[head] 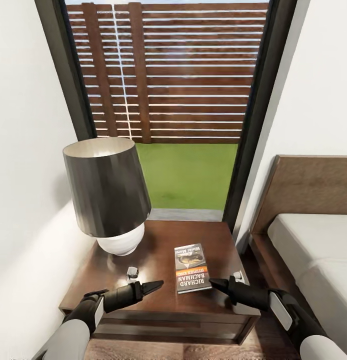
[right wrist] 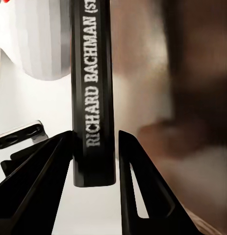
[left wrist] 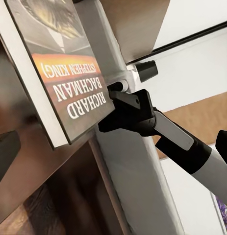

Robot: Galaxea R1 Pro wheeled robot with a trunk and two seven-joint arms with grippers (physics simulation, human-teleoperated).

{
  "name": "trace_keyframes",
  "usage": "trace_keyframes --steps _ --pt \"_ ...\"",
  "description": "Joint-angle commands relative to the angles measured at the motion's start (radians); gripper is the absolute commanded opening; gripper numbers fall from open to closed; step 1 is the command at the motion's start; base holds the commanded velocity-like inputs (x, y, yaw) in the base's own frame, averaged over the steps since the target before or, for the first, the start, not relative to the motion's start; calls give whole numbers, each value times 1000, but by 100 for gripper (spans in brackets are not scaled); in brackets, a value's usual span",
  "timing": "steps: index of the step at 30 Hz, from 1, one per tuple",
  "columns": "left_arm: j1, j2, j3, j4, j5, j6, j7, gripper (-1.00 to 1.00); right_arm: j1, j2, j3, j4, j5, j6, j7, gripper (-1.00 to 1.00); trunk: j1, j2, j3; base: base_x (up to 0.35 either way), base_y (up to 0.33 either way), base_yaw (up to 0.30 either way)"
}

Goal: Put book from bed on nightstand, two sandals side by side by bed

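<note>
The book (head: 192, 267) lies flat over the dark-brown nightstand (head: 158, 235), cover up, just right of the middle. My right gripper (head: 216, 284) reaches in from the right, and its fingers (right wrist: 138, 171) clamp the spine (right wrist: 93, 98) at the book's near right corner. In the left wrist view the book (left wrist: 59, 73) fills the upper part, with the right gripper (left wrist: 124, 105) at its corner. My left gripper (head: 157, 286) hovers open over the nightstand's front, left of the book, holding nothing. The bed (head: 313, 240) stands to the right. The sandals are out of view.
A lamp (head: 107, 190) with a dark shade and white base takes the nightstand's back left. The small grey piece (head: 132, 272) in front of it is part of my left gripper. A white wall runs along the left, and a black-framed window (head: 178, 100) stands behind.
</note>
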Motion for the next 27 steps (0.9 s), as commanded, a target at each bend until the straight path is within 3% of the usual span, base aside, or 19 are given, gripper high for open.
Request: trace_keyframes --steps 1,27 --pt "-1 -1 8 -2 -10 11 -6 100 -1 0 -2 0 -2 5 3 -100 0 0 -1 0 0 0" --pt "-1 -1 9 -2 -10 11 -5 100 -1 -1 -2 0 -2 5 3 -100 1 -1 -9 0 0 0"
